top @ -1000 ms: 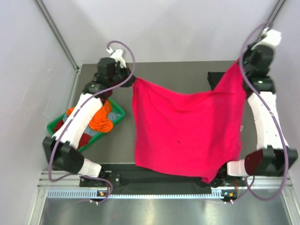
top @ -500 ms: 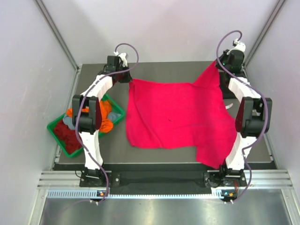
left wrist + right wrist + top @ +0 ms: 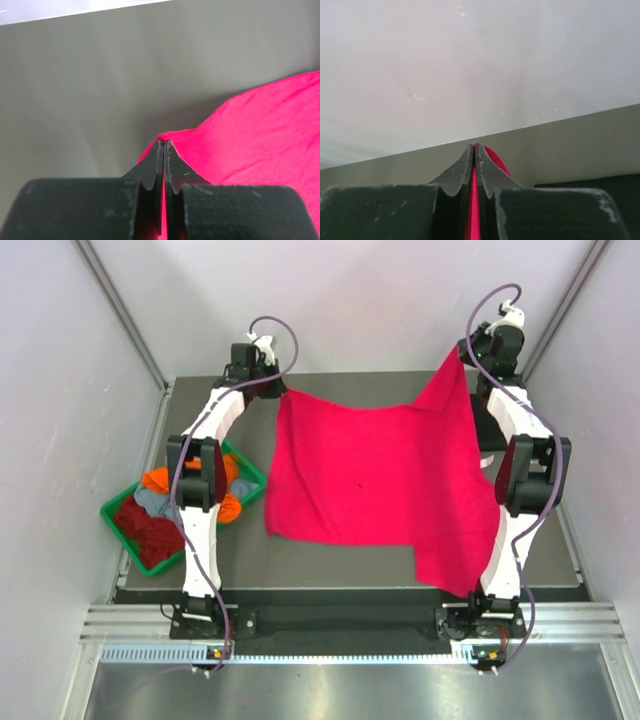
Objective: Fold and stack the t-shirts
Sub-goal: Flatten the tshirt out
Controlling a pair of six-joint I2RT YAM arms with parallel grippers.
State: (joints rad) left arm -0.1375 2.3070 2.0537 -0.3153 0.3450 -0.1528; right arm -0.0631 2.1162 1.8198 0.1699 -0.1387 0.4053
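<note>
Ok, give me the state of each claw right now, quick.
Left claw: shut on a far corner of the pink-red t-shirt.
Right claw: shut on the same shirt's other far corner.

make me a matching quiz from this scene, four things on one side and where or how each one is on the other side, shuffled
Things:
1. pink-red t-shirt
2. green tray
3. orange t-shirt
4. right gripper

Places or states:
a. at the left edge of the table
b. shut on a far corner of the cloth
c. spread across the middle of the table
d. bunched up inside the tray

Pairs: 1-c, 2-a, 3-d, 4-b
</note>
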